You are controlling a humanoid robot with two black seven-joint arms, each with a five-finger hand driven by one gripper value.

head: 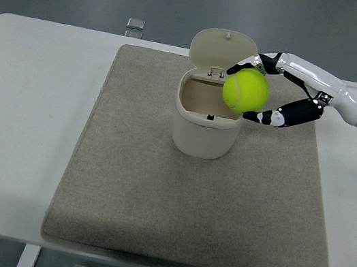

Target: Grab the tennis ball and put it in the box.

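Note:
A yellow-green tennis ball [246,91] is held in my right hand [262,89], which comes in from the right edge. The fingers are curled around the ball, one above and the thumb below. The ball hangs over the right rim of a cream box [205,130] that stands on a grey mat [194,198]. The box's hinged lid [222,50] stands open at the back, and its inside looks empty. My left arm is out of view.
The grey mat covers the middle of the white table [22,120]. A small clear object [136,25] lies at the table's far edge, behind the mat's left corner.

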